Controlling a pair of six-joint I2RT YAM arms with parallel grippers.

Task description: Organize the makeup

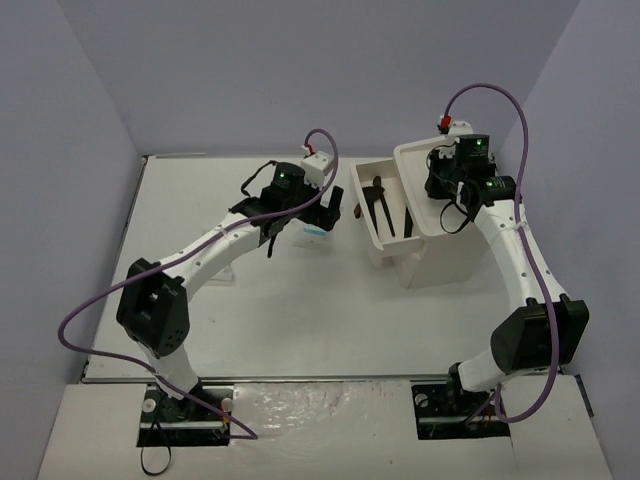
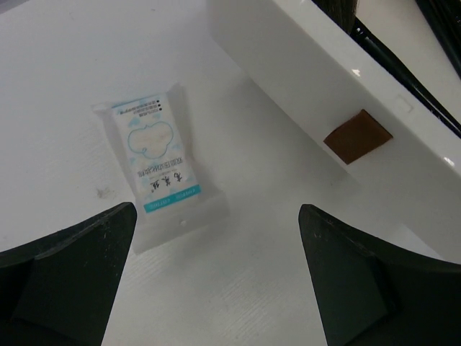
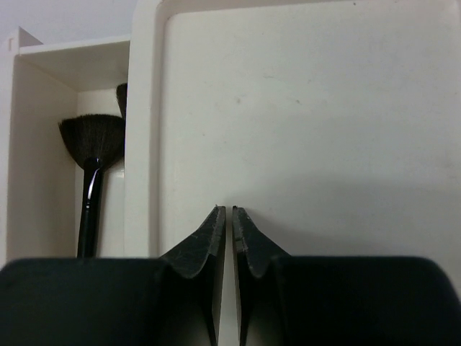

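Observation:
A white flat packet with blue print (image 2: 155,162) lies on the table beside the big white box; it also shows in the top view (image 1: 312,231). My left gripper (image 2: 216,213) is open and empty, hovering well above the table with the packet by its left finger (image 2: 68,277); in the top view it (image 1: 328,212) is left of the box. Black brushes (image 1: 380,205) lie in the box's open drawer. A black fan brush (image 3: 91,140) shows in that drawer. My right gripper (image 3: 229,213) is shut and empty over the box's flat top (image 3: 302,115), seen in the top view (image 1: 441,186).
The big white box (image 1: 440,255) stands at the right of the table, its drawer (image 1: 372,180) pulled out to the left. A brown knob (image 2: 358,135) sits on the drawer front close to my left gripper's right finger (image 2: 374,285). Lilac walls enclose the table.

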